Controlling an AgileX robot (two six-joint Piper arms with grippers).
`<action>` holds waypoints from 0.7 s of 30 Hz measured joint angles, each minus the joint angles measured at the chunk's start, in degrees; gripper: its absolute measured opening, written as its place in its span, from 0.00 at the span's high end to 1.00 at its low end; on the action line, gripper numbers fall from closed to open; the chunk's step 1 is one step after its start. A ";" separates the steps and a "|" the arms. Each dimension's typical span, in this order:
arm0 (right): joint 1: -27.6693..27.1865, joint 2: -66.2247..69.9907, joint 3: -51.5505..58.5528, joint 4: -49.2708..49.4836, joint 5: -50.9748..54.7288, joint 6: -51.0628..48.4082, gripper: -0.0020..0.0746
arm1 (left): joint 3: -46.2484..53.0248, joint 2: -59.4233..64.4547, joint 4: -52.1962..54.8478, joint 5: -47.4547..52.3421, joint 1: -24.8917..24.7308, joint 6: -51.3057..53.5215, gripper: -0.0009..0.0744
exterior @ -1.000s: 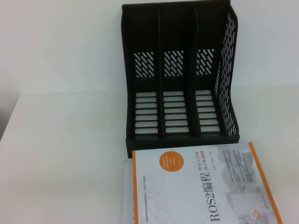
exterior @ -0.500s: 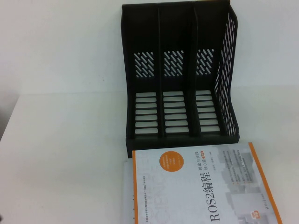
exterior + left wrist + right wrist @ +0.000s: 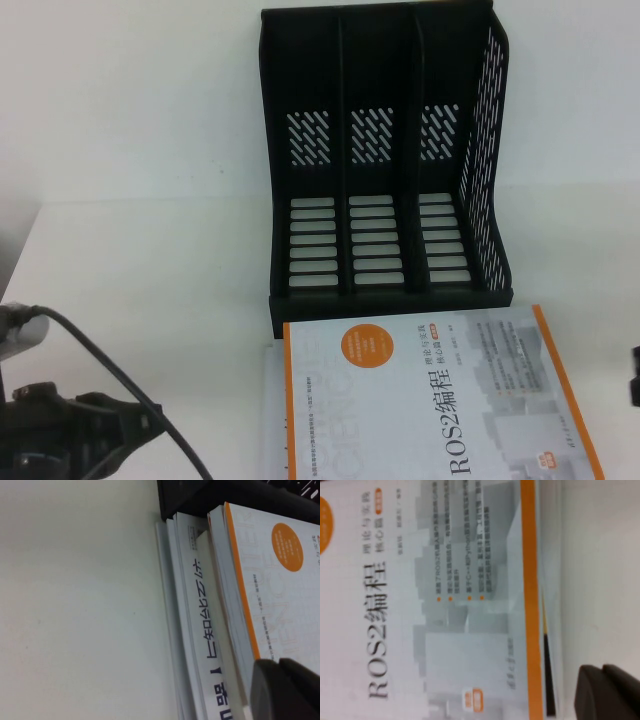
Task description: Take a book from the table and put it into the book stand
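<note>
Already, at that moment, my left gripper [image 3: 285, 690] hung low at the near left of the table [image 3: 140, 260], its jaws pressed fully together and gripping nothing, with its dark tip to the left of the stack of books. My right gripper [image 3: 610, 692] was only a dark sliver at the right edge of the high view, beside the orange spine; I could not tell how its fingers stood. The book [image 3: 430, 400], with its white and pale grey cover and ROS2 title, lay flat on top of the stack, its far edge just in front of the book stand [image 3: 385, 160], whose three compartments all stood empty. Beneath it I could see the white edges of other volumes [image 3: 200, 630] sticking out on the left side. I judged the work barely begun: nothing was lifted, nothing was gripped. To do the pickup well, I thought I would need to part the jaws first, then approach the top book's edge so that one finger slid under its cover alone, not under the lower volumes too. A thin paperback would likely sag, so gripping near the spine and tipping it upright before steering it into a compartment seemed wise to me.
</note>
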 joint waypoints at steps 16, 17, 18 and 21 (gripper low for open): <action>3.98 15.35 0.00 4.53 -6.52 -4.27 0.97 | 0.00 2.07 -3.12 0.16 0.00 3.76 0.99; 4.34 15.33 0.00 5.84 -6.52 -5.43 0.97 | 0.00 2.07 -3.12 0.16 0.00 3.76 0.99; 4.66 15.33 0.00 6.46 -6.52 -6.35 0.97 | 0.00 2.07 -3.12 0.16 0.00 3.76 0.99; 6.48 15.47 0.00 7.93 -7.00 -7.65 0.97 | 0.00 2.07 -3.12 0.16 0.00 3.76 0.99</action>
